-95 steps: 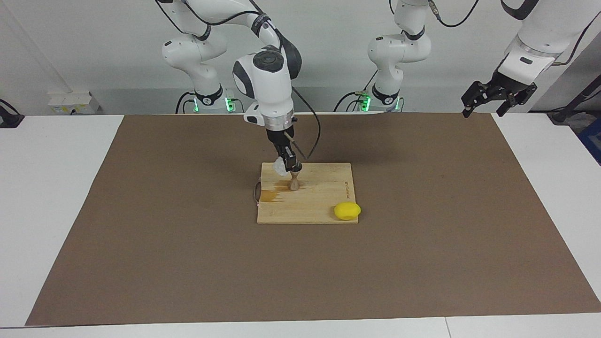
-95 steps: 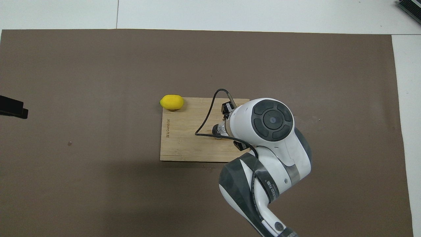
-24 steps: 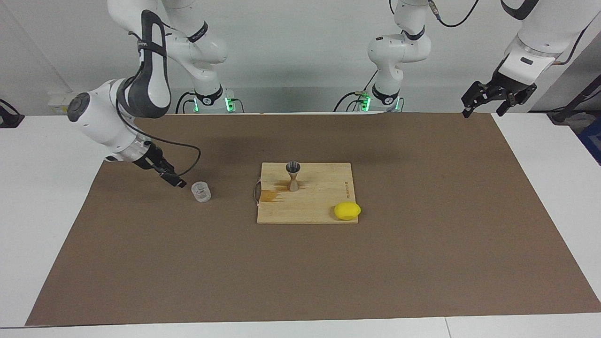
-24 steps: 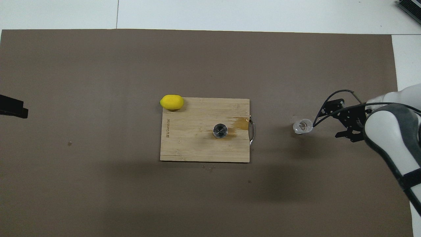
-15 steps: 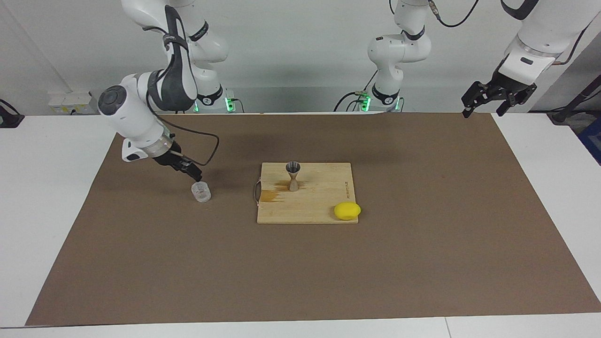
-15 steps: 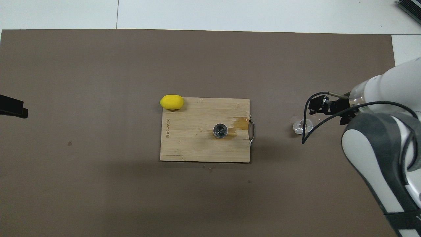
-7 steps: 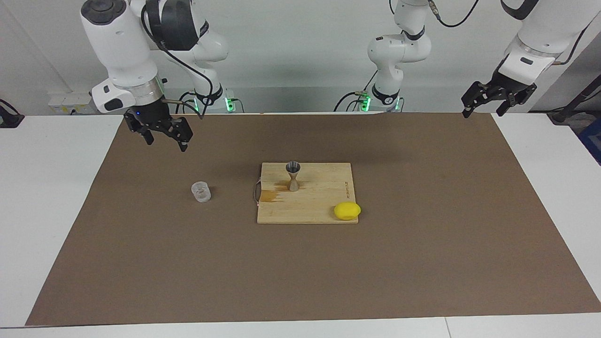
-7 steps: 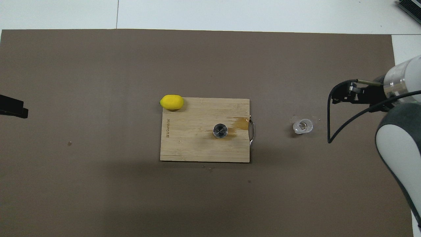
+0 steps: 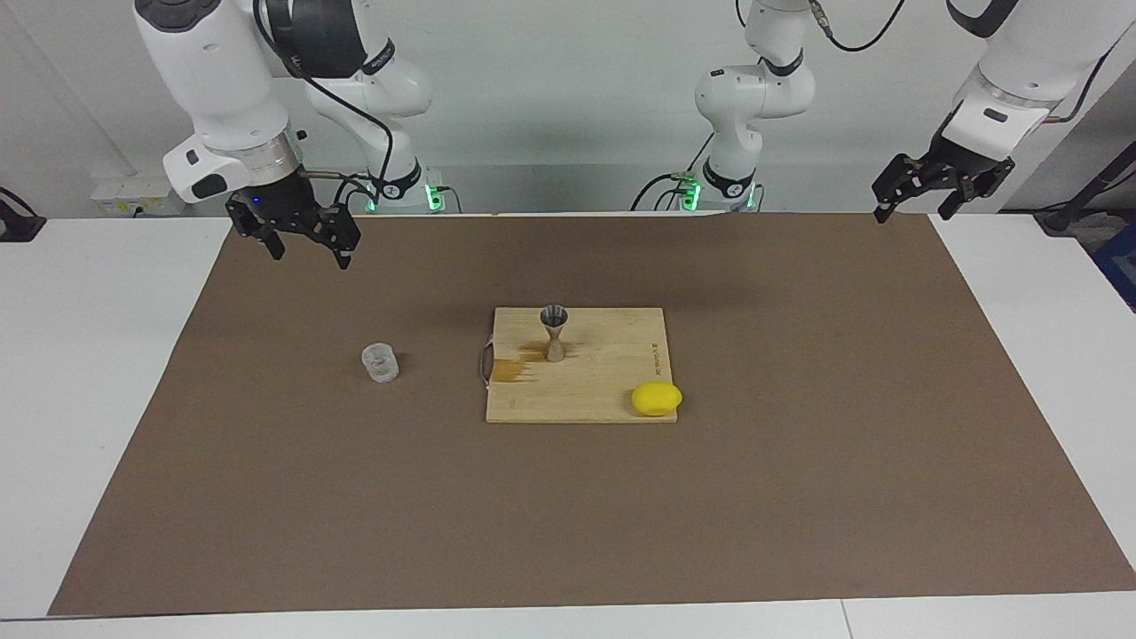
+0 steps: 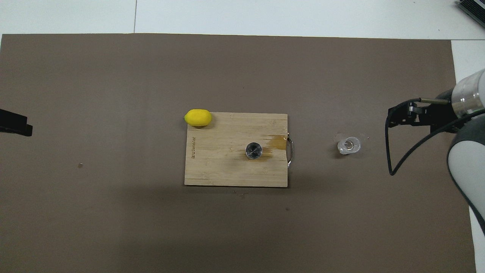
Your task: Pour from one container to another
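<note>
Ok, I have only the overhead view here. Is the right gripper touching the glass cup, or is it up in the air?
Observer: Up in the air. The right gripper hangs open above the brown mat, apart from the glass cup.
Operator: And of the metal thing on the board I see only a round rim. Does it stand?
Observer: Yes. The jigger stands upright on the cutting board; it is hourglass-shaped, with a narrow waist.
Operator: Of the left gripper I see only a black tip.
Observer: The left gripper waits open in the air, over the mat's left side.
</note>
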Available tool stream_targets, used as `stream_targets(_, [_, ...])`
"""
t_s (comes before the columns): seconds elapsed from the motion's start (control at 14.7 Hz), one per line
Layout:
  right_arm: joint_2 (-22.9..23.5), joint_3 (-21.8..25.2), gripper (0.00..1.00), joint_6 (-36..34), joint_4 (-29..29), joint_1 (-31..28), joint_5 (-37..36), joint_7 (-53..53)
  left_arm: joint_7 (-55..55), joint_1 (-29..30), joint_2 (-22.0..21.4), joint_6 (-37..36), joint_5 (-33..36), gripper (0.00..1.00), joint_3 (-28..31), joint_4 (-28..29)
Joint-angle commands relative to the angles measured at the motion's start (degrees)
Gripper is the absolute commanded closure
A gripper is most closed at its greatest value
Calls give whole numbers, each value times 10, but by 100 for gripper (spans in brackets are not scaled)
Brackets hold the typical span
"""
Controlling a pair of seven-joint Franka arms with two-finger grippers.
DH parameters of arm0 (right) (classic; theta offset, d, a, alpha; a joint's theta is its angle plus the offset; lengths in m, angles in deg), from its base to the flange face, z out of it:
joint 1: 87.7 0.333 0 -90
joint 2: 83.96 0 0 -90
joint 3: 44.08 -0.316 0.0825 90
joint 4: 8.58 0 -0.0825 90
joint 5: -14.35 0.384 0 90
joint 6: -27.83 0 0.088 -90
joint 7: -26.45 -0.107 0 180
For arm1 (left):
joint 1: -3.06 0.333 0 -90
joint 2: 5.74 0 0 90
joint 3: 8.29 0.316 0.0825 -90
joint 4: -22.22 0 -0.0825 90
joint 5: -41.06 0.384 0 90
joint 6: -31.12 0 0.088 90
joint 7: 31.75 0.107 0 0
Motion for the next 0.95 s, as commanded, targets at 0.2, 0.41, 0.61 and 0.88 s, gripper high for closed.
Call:
stream_targets(0.2, [-11, 0, 0, -6, 12, -5, 12, 18, -9, -6, -18, 12, -4, 0, 3, 23])
stream_targets(0.41, [-11, 1, 0, -8, 12, -7, 12, 18, -9, -6, -18, 12, -4, 0, 4, 23])
stream_targets(0.61, [-12, 0, 0, -9, 12, -6, 12, 18, -9, -6, -18, 12, -4, 0, 3, 23])
stream_targets(0.88, [-12, 0, 0, -9, 13, -7, 12, 18, -9, -6, -18, 12, -4, 0, 4, 23])
